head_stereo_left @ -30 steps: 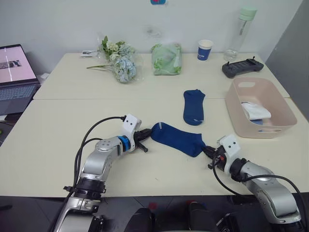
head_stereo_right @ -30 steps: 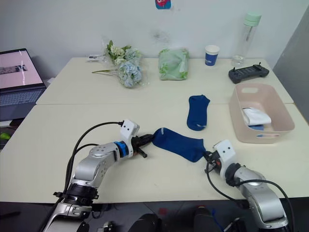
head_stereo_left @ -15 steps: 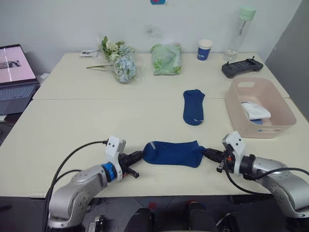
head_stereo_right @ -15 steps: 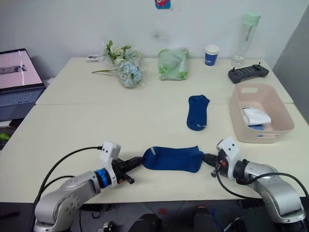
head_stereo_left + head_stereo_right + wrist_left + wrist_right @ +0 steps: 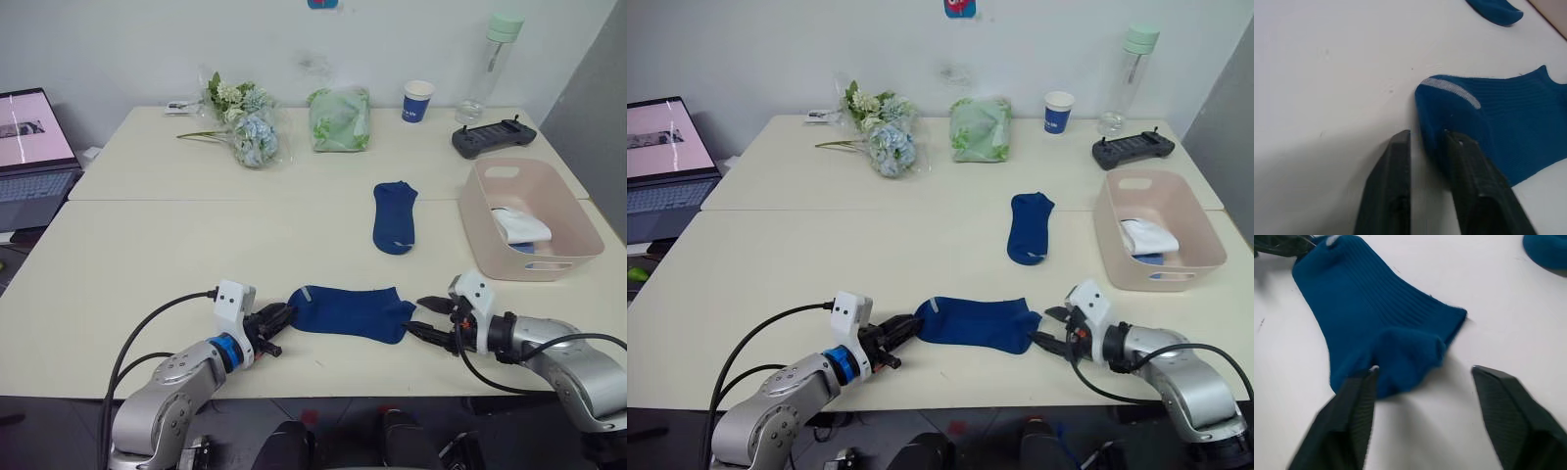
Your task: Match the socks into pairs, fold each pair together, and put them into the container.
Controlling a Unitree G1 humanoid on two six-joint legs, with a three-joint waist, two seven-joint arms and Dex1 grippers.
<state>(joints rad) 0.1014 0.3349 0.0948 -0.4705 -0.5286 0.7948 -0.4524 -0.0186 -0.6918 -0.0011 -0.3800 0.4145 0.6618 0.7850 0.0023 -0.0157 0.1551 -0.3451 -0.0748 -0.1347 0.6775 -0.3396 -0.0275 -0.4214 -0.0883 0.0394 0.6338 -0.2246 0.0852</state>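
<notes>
A navy sock (image 5: 351,312) lies flat and stretched sideways near the table's front edge. At its toe end my left gripper (image 5: 282,317) is open, and the sock's edge (image 5: 1449,112) sits in the narrow gap between the fingers. My right gripper (image 5: 419,315) stands wide open at the cuff end, its fingers (image 5: 1354,406) by the bunched cuff (image 5: 1405,352). A second navy sock (image 5: 395,215) lies farther back, pointing away from me. The pink container (image 5: 563,257) at the right holds a white sock (image 5: 519,225) over something blue.
Along the far edge stand a bunch of flowers (image 5: 245,127), a pale green cloth bundle (image 5: 339,118), a blue paper cup (image 5: 416,101), a clear bottle (image 5: 487,69) and a black controller (image 5: 493,137). A laptop (image 5: 29,147) is open at the far left.
Both grippers pulled the navy sock toward the front edge and stretched it out sideways. Their fingers have now opened and the sock rests flat on the table.
</notes>
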